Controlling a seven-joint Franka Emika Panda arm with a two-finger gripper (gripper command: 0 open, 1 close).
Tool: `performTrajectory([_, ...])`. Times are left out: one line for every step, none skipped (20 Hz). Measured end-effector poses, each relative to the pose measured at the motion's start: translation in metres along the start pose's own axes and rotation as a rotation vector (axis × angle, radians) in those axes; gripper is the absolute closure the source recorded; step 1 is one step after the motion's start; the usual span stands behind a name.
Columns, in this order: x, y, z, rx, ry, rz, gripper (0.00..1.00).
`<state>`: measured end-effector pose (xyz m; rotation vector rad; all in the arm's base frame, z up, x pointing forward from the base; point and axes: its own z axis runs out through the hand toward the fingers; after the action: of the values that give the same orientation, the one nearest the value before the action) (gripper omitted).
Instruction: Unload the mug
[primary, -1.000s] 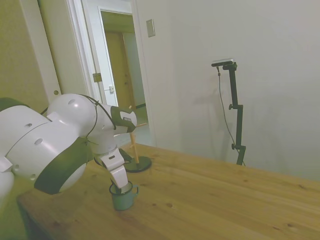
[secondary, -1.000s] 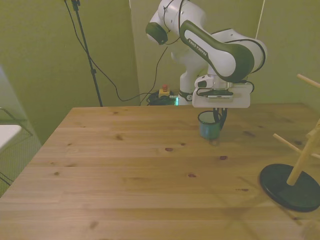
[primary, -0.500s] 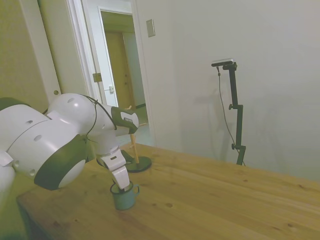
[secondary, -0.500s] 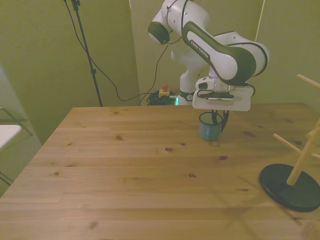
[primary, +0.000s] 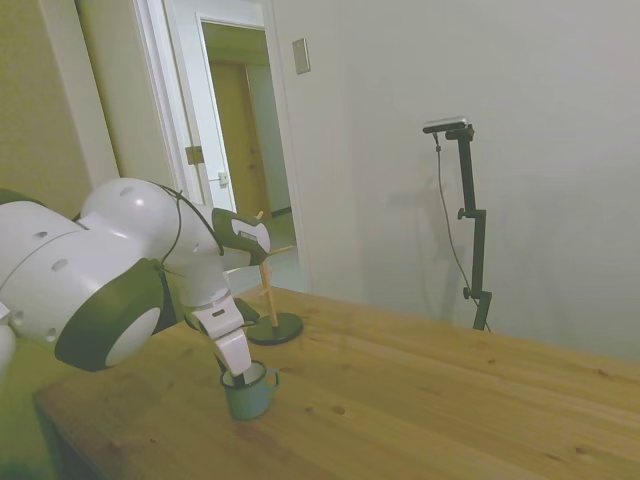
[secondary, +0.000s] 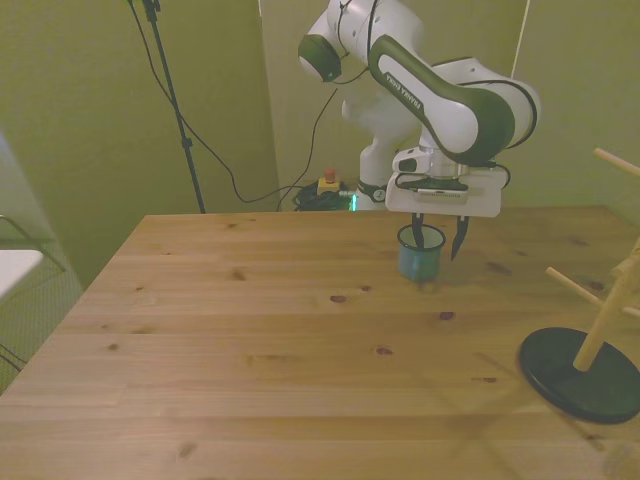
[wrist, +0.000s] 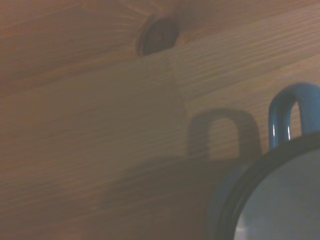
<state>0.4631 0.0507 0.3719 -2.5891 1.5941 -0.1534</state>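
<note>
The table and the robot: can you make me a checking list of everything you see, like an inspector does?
Surface: wooden table, knots in the boards, dry.
Job's things: mug stands upright on the table, off the peg stand.
Clutter: nothing seen.
Grippers: gripper open, one finger inside the mug, the other outside its wall.
Cables: black cable hangs down the wall behind the table.
Surroundings: open door in the side view.

one teal mug (secondary: 418, 255), one wooden peg stand (secondary: 590, 350), one wooden table (secondary: 250, 370), one white robot arm (secondary: 440, 90)
</note>
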Motion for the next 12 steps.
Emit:
performTrajectory([-0.005,0.002,-0.007,0.008,0.005,-0.011,0.00])
performTrajectory([-0.009,0.005,-0.015,0.017,0.011,-0.021,0.00])
performTrajectory([-0.013,0.008,-0.022,0.024,0.017,-0.028,0.00])
performTrajectory([-0.016,0.012,-0.030,0.031,0.023,-0.033,0.00])
performTrajectory([-0.018,0.015,-0.037,0.040,0.030,-0.038,0.00])
performTrajectory([-0.019,0.018,-0.043,0.050,0.037,-0.041,0.00])
performTrajectory([-0.021,0.022,-0.050,0.065,0.041,-0.045,0.00])
performTrajectory([-0.021,0.025,-0.057,0.078,0.043,-0.047,0.00])
performTrajectory([-0.021,0.029,-0.063,0.090,0.046,-0.046,0.00])
performTrajectory([-0.020,0.034,-0.068,0.101,0.050,-0.043,0.00])
performTrajectory([-0.019,0.039,-0.073,0.108,0.054,-0.040,0.00])
performTrajectory([-0.017,0.044,-0.076,0.112,0.058,-0.037,0.00])
